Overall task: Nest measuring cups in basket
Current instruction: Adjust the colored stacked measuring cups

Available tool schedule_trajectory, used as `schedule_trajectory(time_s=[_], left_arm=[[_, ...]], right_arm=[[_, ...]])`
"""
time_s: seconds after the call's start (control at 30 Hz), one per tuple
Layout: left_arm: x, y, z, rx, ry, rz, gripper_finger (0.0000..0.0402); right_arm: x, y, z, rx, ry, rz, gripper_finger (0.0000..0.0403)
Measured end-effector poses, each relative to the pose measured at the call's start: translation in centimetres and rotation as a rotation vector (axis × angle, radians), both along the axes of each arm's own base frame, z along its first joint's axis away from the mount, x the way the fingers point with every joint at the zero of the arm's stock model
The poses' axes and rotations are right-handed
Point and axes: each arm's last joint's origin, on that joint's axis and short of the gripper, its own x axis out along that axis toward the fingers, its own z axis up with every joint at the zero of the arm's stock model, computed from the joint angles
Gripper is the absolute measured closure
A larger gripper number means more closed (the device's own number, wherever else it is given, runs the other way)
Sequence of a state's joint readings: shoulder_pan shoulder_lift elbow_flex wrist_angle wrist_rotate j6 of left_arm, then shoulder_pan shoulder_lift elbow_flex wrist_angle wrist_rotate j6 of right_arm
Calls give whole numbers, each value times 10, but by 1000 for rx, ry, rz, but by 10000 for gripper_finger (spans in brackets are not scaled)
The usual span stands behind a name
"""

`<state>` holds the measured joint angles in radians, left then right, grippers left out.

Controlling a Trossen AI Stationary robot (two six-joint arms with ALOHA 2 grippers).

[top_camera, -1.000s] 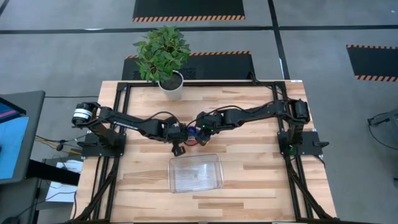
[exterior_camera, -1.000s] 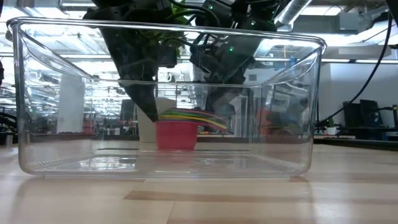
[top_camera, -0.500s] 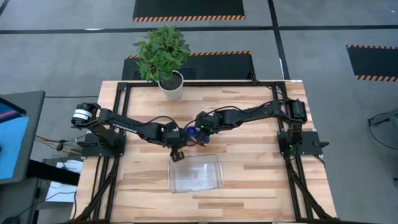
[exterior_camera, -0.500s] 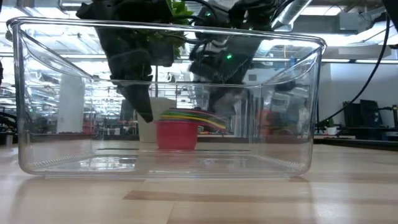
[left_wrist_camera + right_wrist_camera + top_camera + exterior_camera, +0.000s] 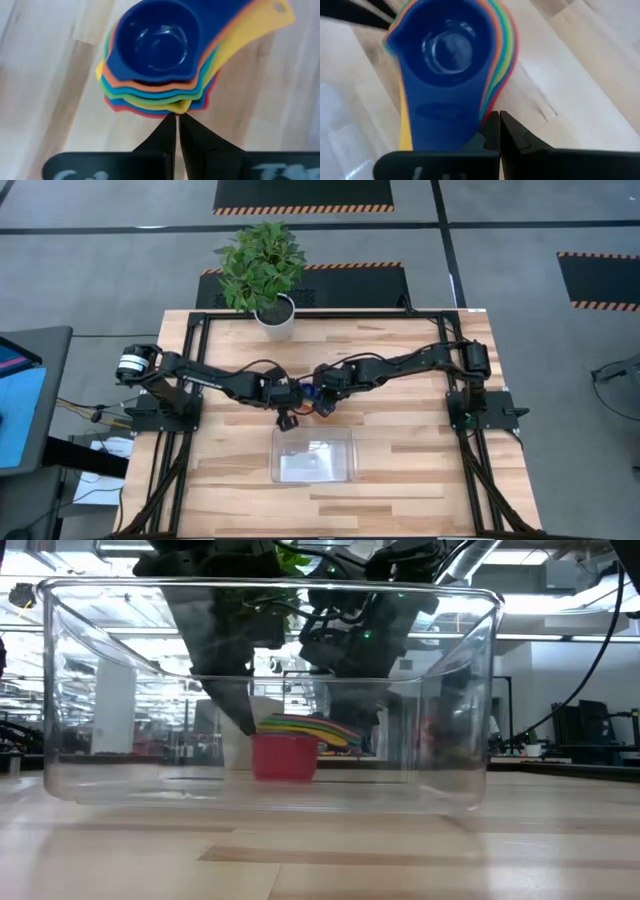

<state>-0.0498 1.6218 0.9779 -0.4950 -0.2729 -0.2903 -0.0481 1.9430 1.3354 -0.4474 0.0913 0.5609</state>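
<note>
The measuring cups [image 5: 308, 397] sit nested in one stack on the wooden table, dark blue on top [image 5: 155, 50], red at the bottom [image 5: 285, 755]. The stack is just beyond the far side of the clear basket [image 5: 276, 460], which stands on its base. My left gripper [image 5: 177, 119] is shut, its tips at the stack's bowl rim on the table's left side. My right gripper [image 5: 499, 118] is shut beside the fanned handles [image 5: 440, 112] on the stack's right side. My left gripper's shut fingertips [image 5: 170, 125] come slanting down from the table's left and meet the yellow lip [image 5: 181, 106] at the edge of the stacked rims. The stack rests upright on the table. My right gripper's shut fingertips [image 5: 492, 125] slant down beside the edge of the fanned handles [image 5: 489, 111]. I cannot tell whether they touch it.
A white pot with a green plant [image 5: 274, 317] stands at the table's far edge, behind the arms. Black frame rails [image 5: 190, 370] run along the table's left and right sides. Bare wood lies near and to the right of the basket.
My left gripper swung toward the basket's far left corner and came back to the stack. The basket has turned a little on the table and now lies squarer to the table's edges. The stack of cups has stayed in place.
</note>
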Motion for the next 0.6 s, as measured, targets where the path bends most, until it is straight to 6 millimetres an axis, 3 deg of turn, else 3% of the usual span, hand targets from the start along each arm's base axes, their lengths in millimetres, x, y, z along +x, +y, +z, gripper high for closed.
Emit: schedule_trajectory(time_s=[0.17,0.33,0.6], left_arm=[[1,5,1,-9,-13,22,391],[0,-2,1,-90,-14,28,391],[-2,-22,28,-98,20,24,391]], right_arm=[[0,2,0,16,5,-4,379],[-1,1,2,16,-6,-6,368],[-5,2,21,13,-55,-5,382]])
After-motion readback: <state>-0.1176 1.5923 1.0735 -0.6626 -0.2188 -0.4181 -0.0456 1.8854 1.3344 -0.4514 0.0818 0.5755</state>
